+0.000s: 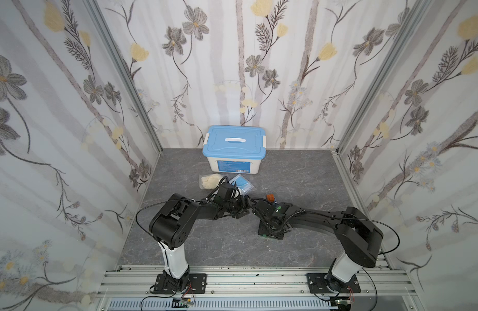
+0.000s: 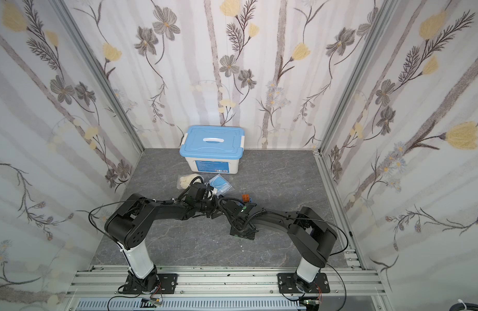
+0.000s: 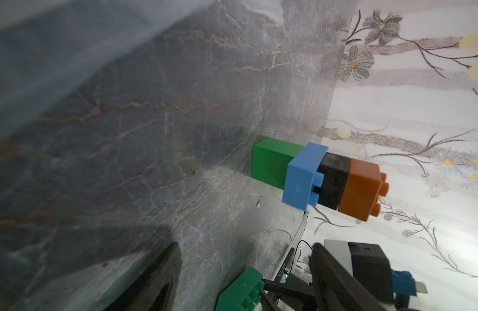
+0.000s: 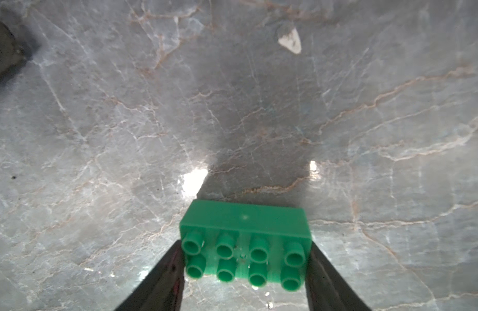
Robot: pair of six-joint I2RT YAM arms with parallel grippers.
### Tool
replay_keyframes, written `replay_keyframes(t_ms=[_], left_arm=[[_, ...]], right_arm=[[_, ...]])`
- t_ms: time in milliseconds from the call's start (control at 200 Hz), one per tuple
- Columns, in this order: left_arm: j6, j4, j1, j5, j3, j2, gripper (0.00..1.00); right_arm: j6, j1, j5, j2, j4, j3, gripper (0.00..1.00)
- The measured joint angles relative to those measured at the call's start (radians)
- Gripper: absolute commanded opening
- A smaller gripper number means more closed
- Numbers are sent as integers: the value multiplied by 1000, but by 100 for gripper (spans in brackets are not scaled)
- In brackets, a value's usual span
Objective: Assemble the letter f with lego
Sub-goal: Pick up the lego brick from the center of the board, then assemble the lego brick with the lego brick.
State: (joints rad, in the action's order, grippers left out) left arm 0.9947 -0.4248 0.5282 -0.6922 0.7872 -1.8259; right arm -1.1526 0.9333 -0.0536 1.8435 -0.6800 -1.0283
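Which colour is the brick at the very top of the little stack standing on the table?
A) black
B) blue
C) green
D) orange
D: in the left wrist view the orange brick is the one farthest from the table, its studs bare, with the black brick, blue brick and green brick beneath it in that order.
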Motion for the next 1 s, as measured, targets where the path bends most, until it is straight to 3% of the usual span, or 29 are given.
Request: replay_keyframes(t_ms=[245, 480, 605, 1004], left_arm=[[-5, -18, 5, -16, -7, 1, 68], [22, -132, 32, -31, -8, -14, 61], [60, -205, 50, -30, 3, -63, 56], [166, -415, 80, -14, 24, -176, 51]], right_arm=[[142, -23, -34, -108, -114, -96, 59], [350, -195, -36, -227, -227, -239, 59], [453, -272, -34, -198, -267, -305, 59], [626, -322, 17, -13, -291, -465, 59]])
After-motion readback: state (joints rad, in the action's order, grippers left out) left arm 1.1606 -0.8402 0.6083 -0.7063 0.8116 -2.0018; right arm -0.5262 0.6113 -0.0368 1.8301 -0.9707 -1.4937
